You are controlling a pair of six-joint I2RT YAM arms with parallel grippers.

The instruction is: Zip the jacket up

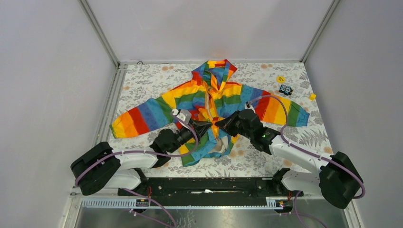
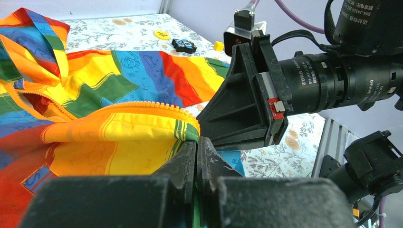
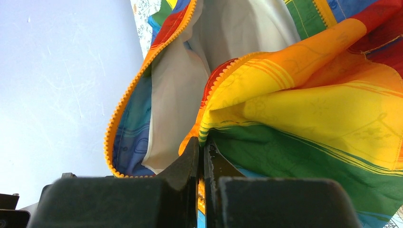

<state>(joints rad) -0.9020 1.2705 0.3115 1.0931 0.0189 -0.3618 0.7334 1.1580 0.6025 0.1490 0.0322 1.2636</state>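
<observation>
Closest to my left wrist lens, the left gripper [image 2: 196, 142] has its black fingers pressed together, pinching the green-and-orange front edge of the small hooded jacket with horizontal rainbow stripes [image 1: 190, 97]. On the right wrist feed the right gripper [image 3: 201, 145] is likewise closed on a fold of the jacket's other front edge, with orange cloth showing in the slit between the fingers. Both grippers meet low on the jacket's front, and the right arm's black wrist sits just beside my left fingertips, so I have little room between them.

The orange toothed zipper [image 3: 123, 102] hangs apart, with white lining [image 3: 180, 85] showing behind it.

The jacket lies mid-bench, hood toward the far wall and sleeves spread wide. Its left cuff is near the left rail and its right cuff near the right side. The flower-patterned bench [image 1: 266, 156] shows bare cloth near right and far left.

At the far right lie a round yellow disc [image 1: 280, 79], a small black-and-blue block [image 1: 285, 90] just beyond the right sleeve, and a little yellow cube [image 1: 312, 96]. Plain pale grey walls close in three sides.
</observation>
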